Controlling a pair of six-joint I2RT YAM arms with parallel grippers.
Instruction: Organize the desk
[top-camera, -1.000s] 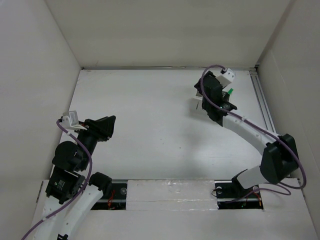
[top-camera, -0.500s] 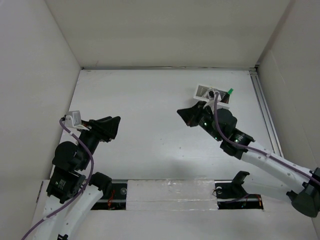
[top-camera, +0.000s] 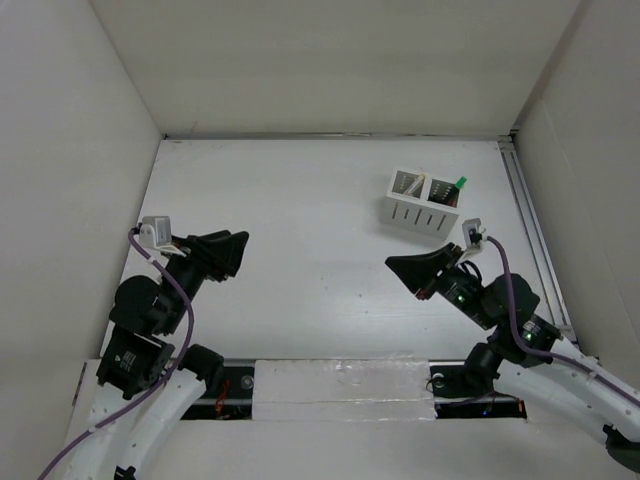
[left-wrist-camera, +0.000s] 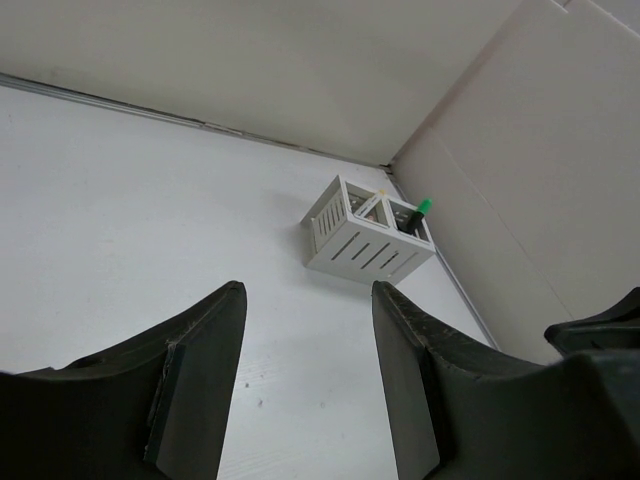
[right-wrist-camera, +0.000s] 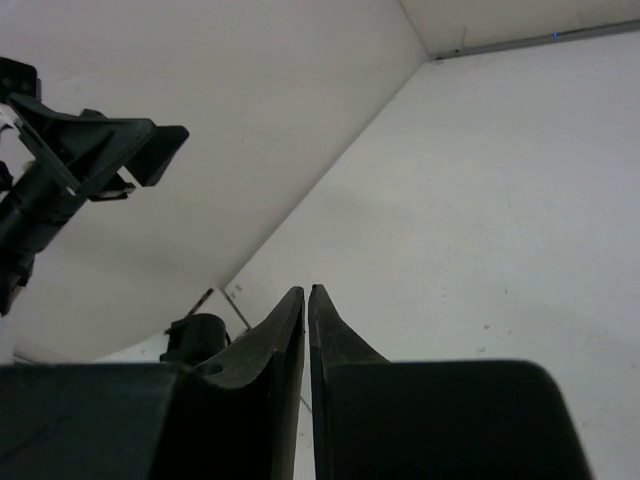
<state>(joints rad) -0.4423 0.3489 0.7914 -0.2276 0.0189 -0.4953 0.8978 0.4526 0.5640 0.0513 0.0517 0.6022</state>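
The desk (top-camera: 290, 200) is a plain white tabletop. A small white slotted box (top-camera: 420, 203) with two compartments stands at its back right, and a green-capped marker (top-camera: 461, 183) sticks out of the right compartment. My left gripper (top-camera: 228, 250) hovers over the desk's left side, open and empty. In the left wrist view its fingers (left-wrist-camera: 205, 350) frame bare desk, with the box (left-wrist-camera: 368, 240) and marker (left-wrist-camera: 421, 207) far ahead. My right gripper (top-camera: 402, 268) is below the box and apart from it, pointing left. In the right wrist view it (right-wrist-camera: 306, 293) is shut on nothing.
White walls (top-camera: 330, 60) enclose the desk on three sides. A metal rail (top-camera: 528, 215) runs along the right edge, just right of the box. The left arm (right-wrist-camera: 70, 170) shows in the right wrist view. Both arm bases sit at the near edge.
My right arm has drawn back from the box towards the near edge, uncovering it, and its jaws have closed. My left gripper has opened wider and shifted slightly right.
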